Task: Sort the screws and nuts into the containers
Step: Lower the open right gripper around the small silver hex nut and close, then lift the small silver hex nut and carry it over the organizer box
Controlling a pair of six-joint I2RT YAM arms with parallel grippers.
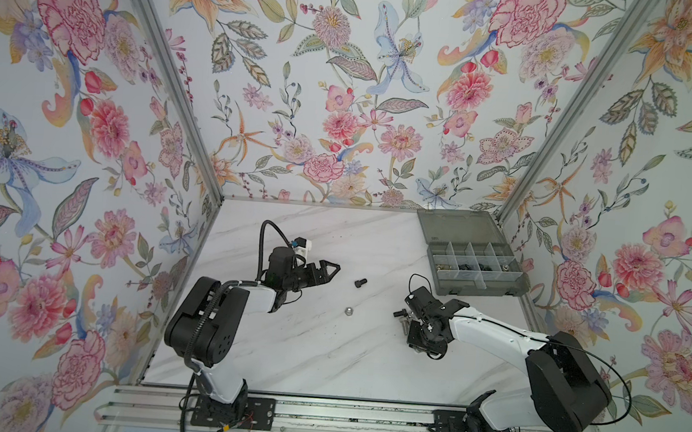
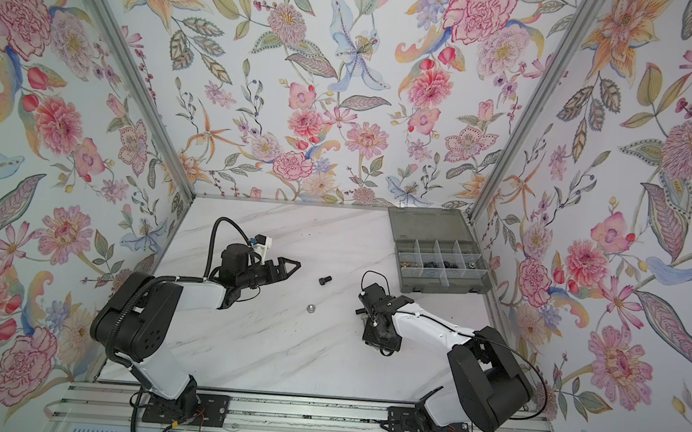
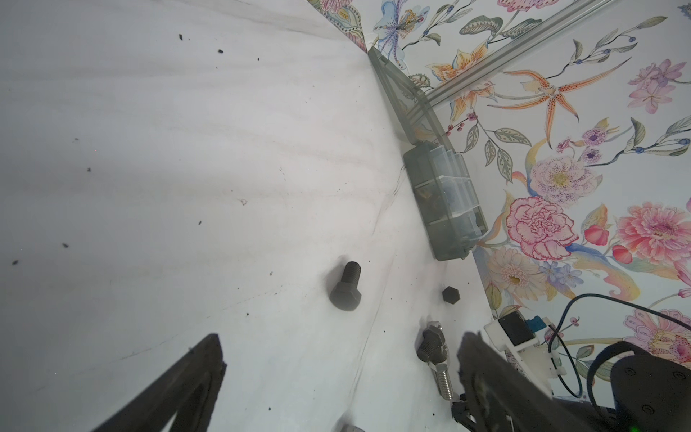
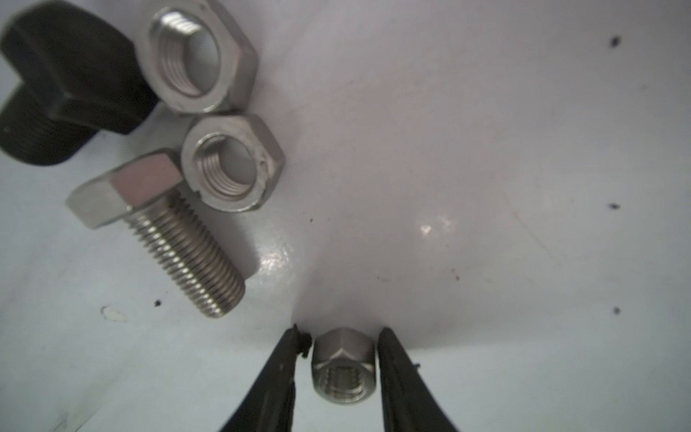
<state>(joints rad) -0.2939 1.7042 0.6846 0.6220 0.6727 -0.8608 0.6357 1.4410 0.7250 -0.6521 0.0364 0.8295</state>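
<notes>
- Right end effector is low over the counter, jaws narrow around a silver nut, one finger a sliver off it.
- Silver screw, two silver nuts and a black screw lie just beside.
- Left end effector hovers wide, empty.
- Organiser box sits open at the far right corner, small parts in its middle cells.
</notes>
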